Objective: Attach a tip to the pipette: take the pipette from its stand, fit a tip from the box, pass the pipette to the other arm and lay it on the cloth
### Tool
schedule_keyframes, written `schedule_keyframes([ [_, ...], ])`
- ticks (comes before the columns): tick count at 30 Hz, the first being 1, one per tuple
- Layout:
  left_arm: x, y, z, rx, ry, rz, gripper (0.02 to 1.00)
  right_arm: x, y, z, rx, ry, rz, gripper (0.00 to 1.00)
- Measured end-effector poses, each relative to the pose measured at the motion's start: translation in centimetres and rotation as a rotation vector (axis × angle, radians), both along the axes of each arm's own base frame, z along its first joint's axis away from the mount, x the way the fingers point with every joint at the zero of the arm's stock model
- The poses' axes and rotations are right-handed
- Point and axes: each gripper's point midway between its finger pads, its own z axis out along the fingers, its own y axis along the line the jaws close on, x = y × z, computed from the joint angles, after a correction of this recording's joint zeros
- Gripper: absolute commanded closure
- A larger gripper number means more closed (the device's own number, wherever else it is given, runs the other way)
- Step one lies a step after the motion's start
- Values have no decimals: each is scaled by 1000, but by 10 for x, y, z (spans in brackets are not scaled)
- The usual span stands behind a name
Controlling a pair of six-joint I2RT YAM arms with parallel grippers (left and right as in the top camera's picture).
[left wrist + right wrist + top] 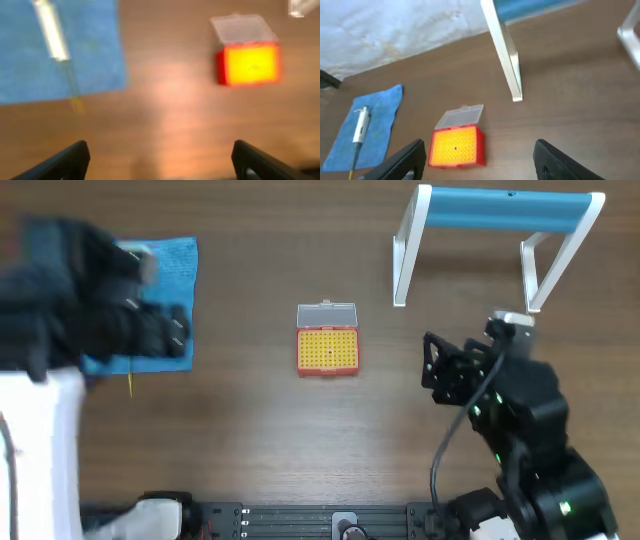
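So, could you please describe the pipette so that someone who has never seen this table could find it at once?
Start at the blue cloth on the left side of the wooden table, apart from the orange tip box in the middle. The pipette lies on it: a slim white barrel whose yellow tip pokes past the cloth's edge, the only long thin thing there.

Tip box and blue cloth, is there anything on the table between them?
Nothing. Between the tip box and the blue cloth there is just bare wooden table, as the top view and the right wrist view show.
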Motion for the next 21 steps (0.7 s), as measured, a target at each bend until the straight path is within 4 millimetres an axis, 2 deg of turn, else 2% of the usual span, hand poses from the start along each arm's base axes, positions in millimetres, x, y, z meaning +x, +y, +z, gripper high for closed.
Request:
schedule_keyframes([
  [3,-35,-42,-32,-82,-13,-24,99,-17,-4,13,-20,-65,31,301],
  [6,-72,-64,-50,-166,-28,-10,102,-44,-7,26,-42,-143,86,301],
  [7,-90,-66,-50,-207,-43,14,99,-52,-9,25,-51,-150,96,299],
  [9,-100,-65,-43,-247,-83,47,99,-72,-14,17,-78,-138,114,301],
  [13,-114,-59,-32,-320,-127,132,102,-119,-29,11,-96,-201,130,299],
  [16,-113,-55,-32,-323,-126,194,99,-146,-39,16,-79,-299,121,299],
  [17,-111,-53,-33,-320,-124,211,97,-155,-45,8,-84,-291,108,299],
  [19,-109,-52,-34,-315,-119,229,99,-164,-52,-12,-99,-227,88,299],
  [21,-109,-52,-35,-313,-116,235,97,-162,-51,-14,-96,-222,91,299],
])
